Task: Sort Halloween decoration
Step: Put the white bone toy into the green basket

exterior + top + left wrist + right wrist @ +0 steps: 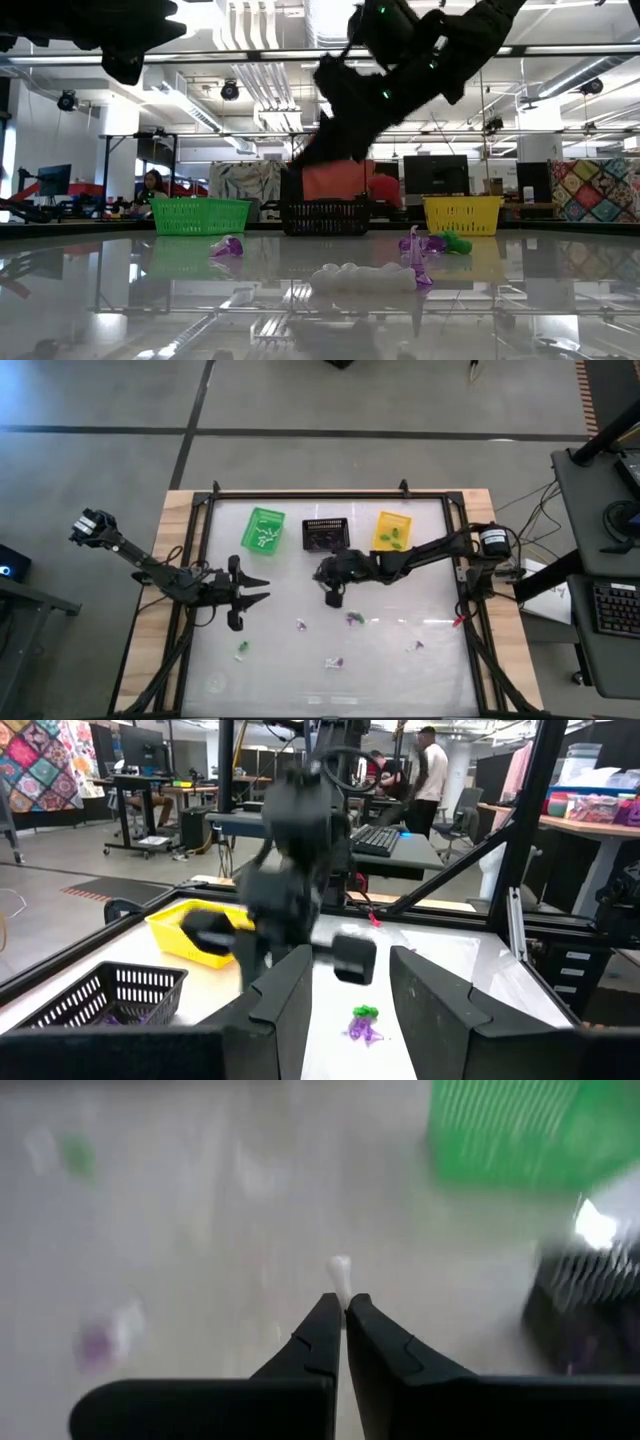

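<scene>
Between right tool [344, 1308] tips, white trinket [340, 1272]

Tiny Halloween trinkets lie scattered across the half of the tabletop nearer the front edge: a green one [241, 651] toward the left side, a purple one [300, 624] near the middle, a purple-and-green cluster [352, 619] just right of centre, a white-and-purple piece [333, 662] closest to the front edge, and a small purple one [418, 646] toward the right side. One small white trinket [340, 1270] sits pinched between the right gripper [344, 1312] fingertips.
</scene>
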You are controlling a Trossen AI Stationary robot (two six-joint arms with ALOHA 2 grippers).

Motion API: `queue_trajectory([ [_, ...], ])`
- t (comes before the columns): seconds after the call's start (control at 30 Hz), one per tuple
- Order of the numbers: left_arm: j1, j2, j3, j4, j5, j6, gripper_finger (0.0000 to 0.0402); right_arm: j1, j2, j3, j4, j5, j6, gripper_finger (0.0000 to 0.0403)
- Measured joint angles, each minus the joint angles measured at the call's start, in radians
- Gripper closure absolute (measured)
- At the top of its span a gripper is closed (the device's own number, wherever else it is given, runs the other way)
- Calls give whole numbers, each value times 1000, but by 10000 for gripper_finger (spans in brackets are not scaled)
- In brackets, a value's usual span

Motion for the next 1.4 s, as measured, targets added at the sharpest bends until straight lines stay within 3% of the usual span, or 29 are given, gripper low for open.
queue_trajectory([
  [0.17, 0, -11, 0, 57, 0, 43, 282, -27, 30, 9, 281, 0, 38, 394],
  [0.3, -2, -46, 0, 142, 0, 115, 282, -57, 66, 62, 333, 0, 54, 394],
  [0.63, -4, -196, 0, 155, 0, 193, 282, -134, 285, 352, 322, 1, 77, 394],
  [0.9, -4, -263, 0, 110, 1, 192, 282, -190, 483, 623, 190, 1, 92, 394],
  [1.2, -4, -264, 0, 86, 1, 184, 282, -208, 567, 740, 108, 4, 113, 391],
  [1.4, -4, -263, 0, 73, 1, 159, 282, -207, 565, 741, 94, 1, 112, 342],
])
